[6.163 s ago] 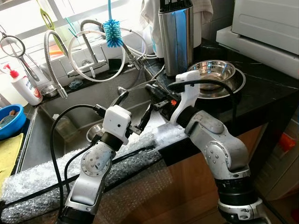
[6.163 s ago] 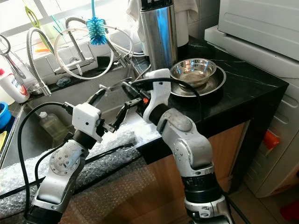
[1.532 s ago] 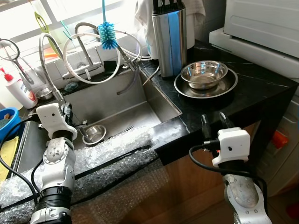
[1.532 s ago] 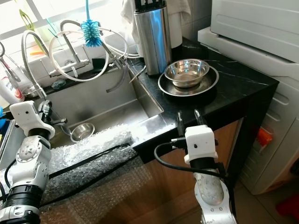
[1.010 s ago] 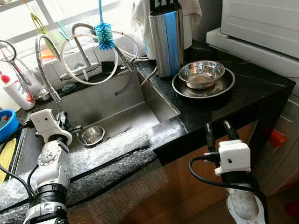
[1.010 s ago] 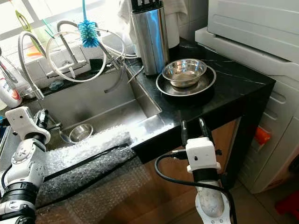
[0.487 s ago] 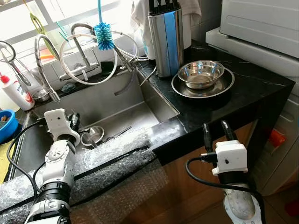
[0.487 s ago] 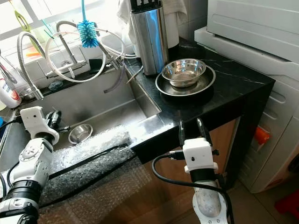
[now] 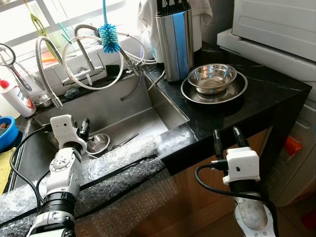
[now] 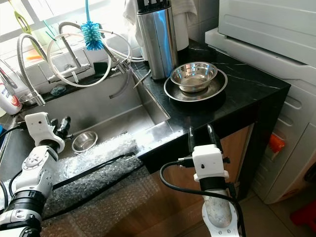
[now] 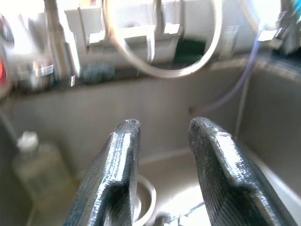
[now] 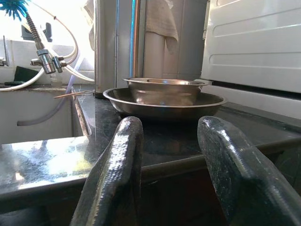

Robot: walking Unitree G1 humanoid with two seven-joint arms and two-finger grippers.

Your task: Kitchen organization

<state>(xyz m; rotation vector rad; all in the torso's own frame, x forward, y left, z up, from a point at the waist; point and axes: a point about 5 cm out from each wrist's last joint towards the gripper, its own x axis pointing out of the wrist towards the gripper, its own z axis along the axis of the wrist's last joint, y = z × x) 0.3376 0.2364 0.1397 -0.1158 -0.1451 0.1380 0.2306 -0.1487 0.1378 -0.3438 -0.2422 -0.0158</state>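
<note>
A steel bowl (image 9: 213, 76) sits inside a steel plate (image 9: 193, 95) on the black counter (image 9: 276, 94). Down in the sink (image 9: 133, 106) lie a small steel bowl (image 9: 98, 143) and a thin utensil (image 9: 124, 142). My left gripper (image 9: 84, 128) hovers at the sink's front left, just left of the small bowl, open and empty; the bowl's rim (image 11: 149, 197) shows below its fingers. My right gripper (image 9: 226, 134) stands open in front of the counter's front edge, pointing forward, level with the plate (image 12: 164, 101) and empty.
A steel knife block (image 9: 175, 42) stands behind the plate. Faucet hoses (image 9: 94, 59) and a blue bottle brush (image 9: 108, 37) hang over the sink. Bubble wrap (image 9: 113, 163) covers the sink's front edge. A white appliance (image 9: 276, 24) bounds the counter at right. A soap bottle (image 9: 14, 96) stands left.
Both arms have dropped from over the sink edge. In the last second my left gripper shifted right toward the small bowl; the right gripper stayed put.
</note>
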